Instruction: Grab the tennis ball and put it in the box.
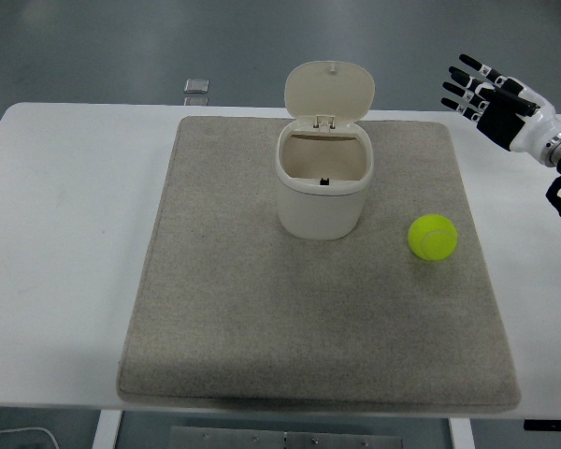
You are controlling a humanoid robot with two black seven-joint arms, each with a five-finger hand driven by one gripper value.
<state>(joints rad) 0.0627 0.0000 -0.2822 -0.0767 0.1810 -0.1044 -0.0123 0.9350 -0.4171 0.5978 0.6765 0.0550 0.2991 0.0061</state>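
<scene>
Overhead, from the head view, a fuzzy yellow-green tennis ball sits on a grey felt mat covering the white table, just right of a cream plastic box whose hinged lid stands upright and open. Well apart from the ball, the black-and-white right hand hovers at the upper right, fingers spread, holding nothing. A small silvery object lies beyond the table's far edge.

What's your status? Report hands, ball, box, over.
Right hand open, raised off the table's far right corner; left arm out of view. Tennis ball on mat, right of box. Lid up, path clear.
</scene>
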